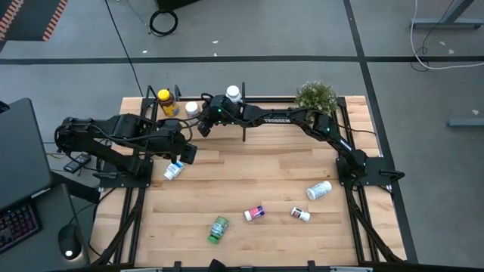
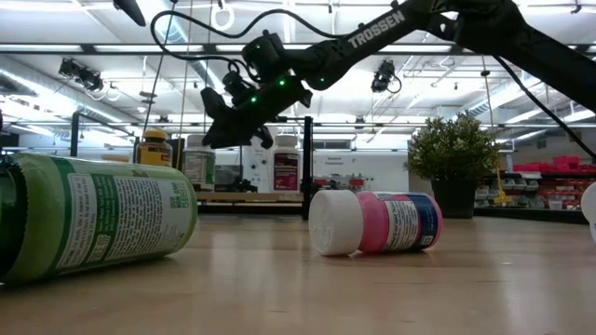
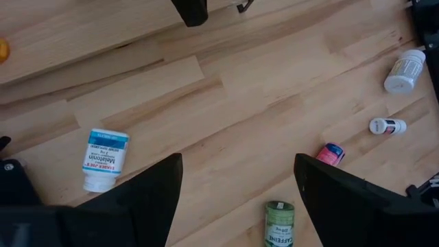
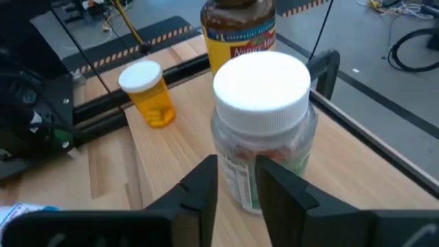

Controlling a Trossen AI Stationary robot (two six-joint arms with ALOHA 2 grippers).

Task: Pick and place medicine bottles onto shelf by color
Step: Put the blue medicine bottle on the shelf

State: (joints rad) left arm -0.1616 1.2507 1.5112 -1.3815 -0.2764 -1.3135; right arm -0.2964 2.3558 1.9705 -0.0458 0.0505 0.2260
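While the right hand [image 4: 236, 189] sits over the shelf [image 1: 287, 121], its fingers stand close together with a narrow gap, right beside a white-capped clear bottle [image 4: 262, 123] standing on the shelf board; they grip nothing. I judge the main hazard to be here: those near-closed fingers are almost against the bottle's label, so a careless pull-back or sideways drift could tip it into the amber yellow-capped bottle [image 4: 240, 31] just behind it or the small orange vial [image 4: 149, 92] nearby on the shelf.

Away from the shelf, the left hand [image 3: 236, 195] hangs wide open and empty above the tabletop [image 1: 249, 177], near a blue-labelled bottle [image 3: 104, 159] lying flat. Farther from the shelf lie a green bottle [image 1: 218, 229], a pink-labelled one [image 1: 255, 214] and 2 more white ones [image 1: 318, 190]. Being on their sides, any of these could roll away if a finger lands off-centre, and both arms reaching the shelf's left end together could collide.
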